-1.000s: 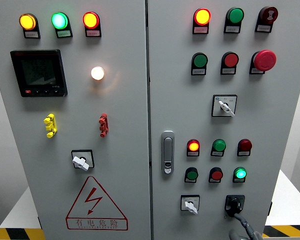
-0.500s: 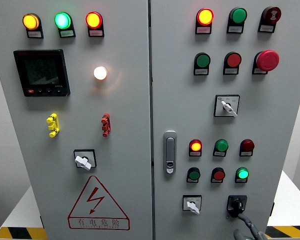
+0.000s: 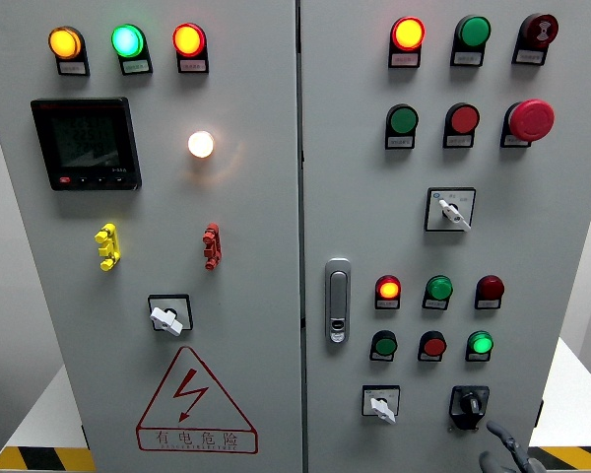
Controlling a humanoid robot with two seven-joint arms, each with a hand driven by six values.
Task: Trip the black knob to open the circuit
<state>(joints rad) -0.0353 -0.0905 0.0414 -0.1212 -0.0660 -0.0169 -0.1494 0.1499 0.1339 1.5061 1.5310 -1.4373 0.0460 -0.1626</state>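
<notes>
Black knob (image 3: 469, 404) sat at the panel's (image 3: 532, 246) five o'clock corner. We noted the right hand (image 3: 502, 453) at the knob's five o'clock, just apart from it, one finger raised; its grip we couldn't tell.

Head view: single camera facing the grey control cabinet (image 3: 276, 246) squarely at close range, level with its two door panels.
</notes>
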